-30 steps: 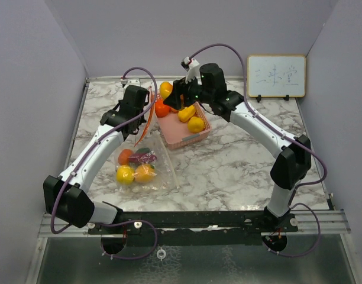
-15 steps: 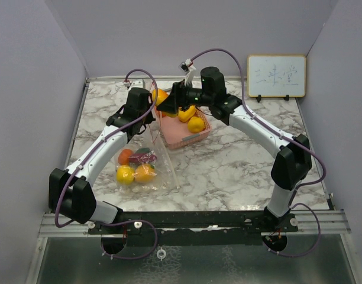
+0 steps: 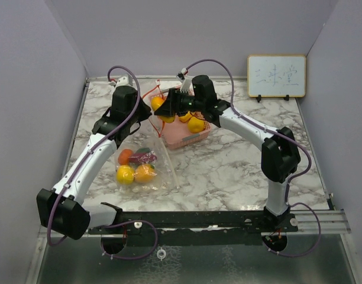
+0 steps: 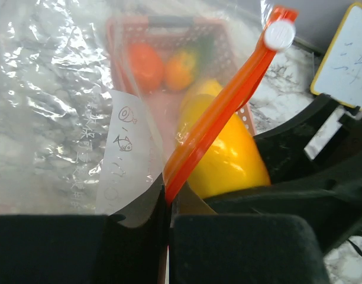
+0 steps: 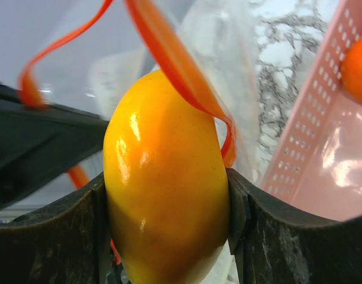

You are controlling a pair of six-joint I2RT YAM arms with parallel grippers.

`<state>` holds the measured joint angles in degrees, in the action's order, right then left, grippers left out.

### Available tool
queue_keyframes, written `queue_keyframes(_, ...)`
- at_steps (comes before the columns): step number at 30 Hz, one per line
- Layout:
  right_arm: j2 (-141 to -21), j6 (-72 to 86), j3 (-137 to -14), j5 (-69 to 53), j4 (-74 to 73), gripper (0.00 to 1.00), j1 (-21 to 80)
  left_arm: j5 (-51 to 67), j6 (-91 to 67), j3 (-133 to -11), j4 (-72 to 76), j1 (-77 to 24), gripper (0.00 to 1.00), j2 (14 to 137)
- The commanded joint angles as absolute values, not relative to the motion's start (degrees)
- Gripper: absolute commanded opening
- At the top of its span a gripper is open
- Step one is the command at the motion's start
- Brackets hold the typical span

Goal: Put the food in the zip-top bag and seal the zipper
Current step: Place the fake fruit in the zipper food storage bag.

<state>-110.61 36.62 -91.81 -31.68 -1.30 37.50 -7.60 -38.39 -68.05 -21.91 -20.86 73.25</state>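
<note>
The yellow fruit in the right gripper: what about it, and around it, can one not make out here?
Right wrist view: the lower end of the yellow fruit, cut off by the bottom edge.
Top view: whether the fruit is inside the bag mouth; the right gripper covers it.
Left wrist view: the pieces in the pink basket, blurred behind the bag film.
Top view: the whiteboard writing, too small.

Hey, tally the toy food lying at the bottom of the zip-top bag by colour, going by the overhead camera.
yellow piece: 1
orange pieces: 2, one redder
purple piece: 1, with a green bit beside it, maybe its stem
Total: 4
Left out: the yellow fruit held in the right end effector at the mouth of the bag.
</note>
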Motion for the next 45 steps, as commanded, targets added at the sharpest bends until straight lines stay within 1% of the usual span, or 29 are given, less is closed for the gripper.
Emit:
queue_keyframes(1, -112.32, 32.13, -95.90, -25.06, -9.15, 0.20, 37.62, -4.40, -41.39, -69.24, -21.08, -19.70, 0.00, 70.06)
queue_keyframes(5, -114.18, 29.84, -101.19, -23.16, -14.50, 0.21, 37.70, -1.28, -41.83, -68.35, -18.78, -19.55, 0.00, 70.92)
queue_keyframes(8, -116.41, 29.80, -106.70, -22.90, -18.19, 0.29, 38.06, 2.04, -42.81, -67.35, -15.82, -19.60, 0.00, 71.96)
queue_keyframes(11, -118.95, 29.95, -112.68, -21.41, -22.72, 0.38, 39.10, 3.71, -43.78, -66.12, -14.06, -19.56, 0.00, 72.63)
queue_keyframes(13, -121.39, 30.22, -117.30, -18.28, -27.15, 0.48, 39.81, 4.51, -44.51, -65.64, -13.54, -19.56, 0.00, 72.65)
queue_keyframes(15, -123.01, 30.19, -120.57, -15.96, -30.62, 0.60, 40.02, 4.76, -44.99, -65.21, -13.41, -19.56, 0.00, 72.24)
queue_keyframes(16, -123.57, 29.70, -121.53, -15.52, -31.58, 0.70, 40.15, 4.48, -45.08, -65.08, -13.72, -19.60, 0.00, 72.04)
queue_keyframes(18, -123.67, 28.86, -122.43, -15.32, -32.82, 0.96, 40.17, 3.68, -45.11, -65.07, -14.55, -19.57, 0.00, 71.62)
queue_keyframes(19, -123.23, 28.44, -122.18, -15.22, -32.76, 1.00, 40.24, 3.24, -45.13, -65.02, -14.91, -19.54, 0.00, 71.43)
queue_keyframes(23, -118.84, 27.39, -118.64, -13.65, -30.28, 1.00, 40.25, 2.46, -45.48, -64.55, -15.69, -19.58, 0.00, 71.24)
queue_keyframes(28, -112.62, 23.96, -116.07, -10.74, -30.21, 1.00, 40.25, -2.32, -43.64, -65.70, -19.84, -19.58, 0.00, 71.44)
queue_keyframes(33, -105.09, 20.23, -107.72, -0.84, -28.45, 1.00, 40.12, -4.67, -42.45, -65.26, -21.37, -19.14, 0.00, 71.10)
queue_keyframes(35, -106.74, 19.41, -108.96, 2.65, -31.89, 1.00, 39.36, -4.19, -42.83, -64.70, -20.73, -19.01, 0.00, 70.83)
queue_keyframes(39, -114.63, 18.14, -114.79, 7.80, -41.21, 0.99, 38.24, -3.34, -42.69, -64.23, -19.16, -18.97, 0.00, 70.33)
queue_keyframes(43, -120.28, 14.89, -115.73, 10.45, -43.42, 0.93, 38.22, -2.98, -42.88, -63.59, -18.76, -18.98, 0.00, 70.40)
queue_keyframes(45, -122.19, 14.00, -115.44, 12.21, -44.28, 0.87, 38.10, -2.64, -43.08, -63.17, -18.40, -18.96, 0.00, 70.40)
